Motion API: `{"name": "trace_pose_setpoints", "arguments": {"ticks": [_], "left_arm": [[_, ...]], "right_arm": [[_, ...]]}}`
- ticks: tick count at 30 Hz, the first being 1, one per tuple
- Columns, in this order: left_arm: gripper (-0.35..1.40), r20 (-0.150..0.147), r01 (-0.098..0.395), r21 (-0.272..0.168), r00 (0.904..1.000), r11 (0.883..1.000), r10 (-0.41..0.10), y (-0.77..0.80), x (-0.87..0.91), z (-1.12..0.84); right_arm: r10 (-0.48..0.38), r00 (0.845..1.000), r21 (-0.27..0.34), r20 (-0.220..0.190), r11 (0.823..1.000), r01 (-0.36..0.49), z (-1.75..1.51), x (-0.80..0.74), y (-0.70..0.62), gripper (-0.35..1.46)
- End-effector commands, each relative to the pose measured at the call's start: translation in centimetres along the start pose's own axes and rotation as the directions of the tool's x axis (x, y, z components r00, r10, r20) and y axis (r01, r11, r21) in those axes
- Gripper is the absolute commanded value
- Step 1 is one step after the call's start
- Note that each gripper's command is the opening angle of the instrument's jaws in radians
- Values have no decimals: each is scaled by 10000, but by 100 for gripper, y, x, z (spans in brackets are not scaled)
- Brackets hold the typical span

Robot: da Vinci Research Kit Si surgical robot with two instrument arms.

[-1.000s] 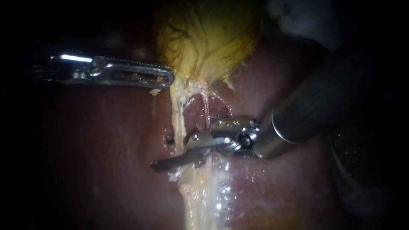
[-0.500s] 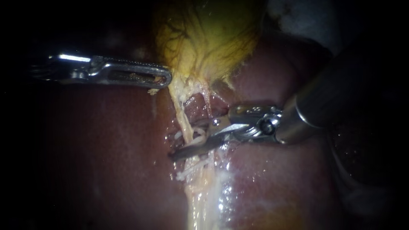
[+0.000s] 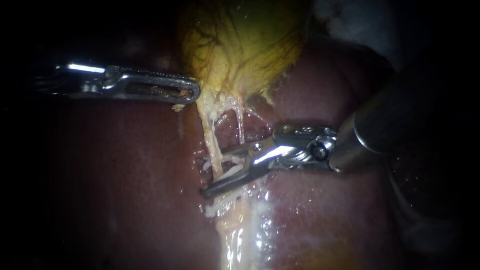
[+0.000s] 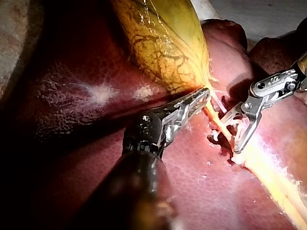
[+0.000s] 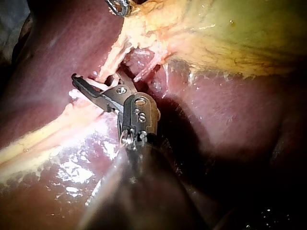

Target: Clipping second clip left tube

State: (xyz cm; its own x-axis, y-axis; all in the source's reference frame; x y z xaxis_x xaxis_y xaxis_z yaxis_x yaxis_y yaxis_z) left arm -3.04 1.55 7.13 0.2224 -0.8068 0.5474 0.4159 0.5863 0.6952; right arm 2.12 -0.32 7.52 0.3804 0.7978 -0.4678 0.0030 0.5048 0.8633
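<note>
Endoscope view. Gallbladder (image 3: 245,45) sat at 12 o'clock, and the liver (image 3: 125,175) filled the field around it. The left tube (image 3: 211,135) ran from the gallbladder's neck, just left of centre, down toward 6 o'clock. A thinner right tube (image 3: 240,120) lay just beside it.

- **Left instrument** (image 3: 196,93): came in from 9 o'clock, level. Jaws lay pressed together on the fringe of the gallbladder's neck, and the left wrist view showed the same pinch (image 4: 201,95). Judged purpose: hold the neck toward 10 o'clock so the left tube stands taut and apart from the right tube, open to the other tool.
- **Right instrument** (image 3: 225,172): shaft came in from 3 o'clock. Jaws were spread, with a clear gap in the left wrist view (image 4: 229,134). The long lower jaw crossed in front of the left tube, tip pointing toward 8 o'clock. The upper jaw was partly hidden behind the tube. Nothing was squeezed between them, and the tube lay in or against the gap.
- **Clips**: two white pieces crossed the left tube and read as clips. The upper clip (image 3: 222,161) lay between the spread jaws, and the lower clip (image 3: 220,205) lay just beyond the lower jaw toward 6 o'clock. The upper clip was still open, and the lower was too small to confirm full closure.

Judgement: with only the lower clip apparently seated and the upper clip open in the spread jaws, the second clip had yet to be squeezed shut. The risk was the jaws misplacing the upper clip or catching the right tube as they closed.
</note>
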Motion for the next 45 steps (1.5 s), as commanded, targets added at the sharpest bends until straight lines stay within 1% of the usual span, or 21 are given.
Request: {"name": "trace_pose_setpoints", "arguments": {"ticks": [1,6,10,15,18,20,21,23,26,31,34,36,37,40,42,45], "left_arm": [[-35,1,4,-4,10000,10000,-4,0,-1,1],[-35,4,7,-10,10000,10000,-7,1,-1,3],[-35,4,8,-12,10000,10000,-8,1,-1,3],[-35,4,7,-10,10000,10000,-7,1,-1,3],[-35,4,6,-9,10000,10000,-6,1,-1,3],[-35,3,6,-7,10000,10000,-6,1,-1,3],[-35,3,5,-5,10000,10000,-5,2,-1,3],[-35,2,4,-4,10000,10000,-4,2,-1,3],[-35,-7,3,28,10000,10000,-3,3,-1,3],[-35,-7,3,29,10000,10000,-3,3,-1,3],[-35,-7,2,31,10000,10000,-2,3,-1,3],[-35,-8,2,32,10000,10000,-2,3,-1,3],[-35,-8,2,32,10000,10000,-2,3,-1,3],[-35,-8,1,34,10000,10000,-1,4,-1,4],[-35,-9,0,37,10000,10000,0,4,-1,4],[-35,-10,-2,42,10000,10000,2,5,-1,4]], "right_arm": [[-30,10000,225,-35,9997,31,1,-1,0,60],[17,9995,1300,-321,9915,25,5,-9,-3,59],[56,9986,2078,-529,9781,55,11,-11,-6,58],[51,9992,2809,-405,9597,65,12,-14,-16,55],[35,9996,3062,-275,9520,51,13,-15,-23,54],[-13,9998,3184,-189,9479,73,14,-15,-25,53],[-38,9999,3239,-151,9460,85,14,-15,-25,51],[71,9999,3189,-146,9478,-21,14,-15,-24,49],[274,9990,2884,-340,9574,-165,14,-13,-23,40],[402,9985,2839,-379,9584,-279,10,-5,-21,17],[416,9984,2838,-385,9584,-290,10,-3,-21,6],[416,9984,2835,-387,9585,-289,10,-3,-21,-11],[416,9984,2830,-390,9587,-289,10,-2,-20,-32],[432,9982,2825,-427,9588,-294,11,-1,-16,-35],[410,9985,2761,-370,9607,-292,11,-1,-13,-35],[379,9988,2733,-317,9615,-278,10,-3,-12,-35]]}}
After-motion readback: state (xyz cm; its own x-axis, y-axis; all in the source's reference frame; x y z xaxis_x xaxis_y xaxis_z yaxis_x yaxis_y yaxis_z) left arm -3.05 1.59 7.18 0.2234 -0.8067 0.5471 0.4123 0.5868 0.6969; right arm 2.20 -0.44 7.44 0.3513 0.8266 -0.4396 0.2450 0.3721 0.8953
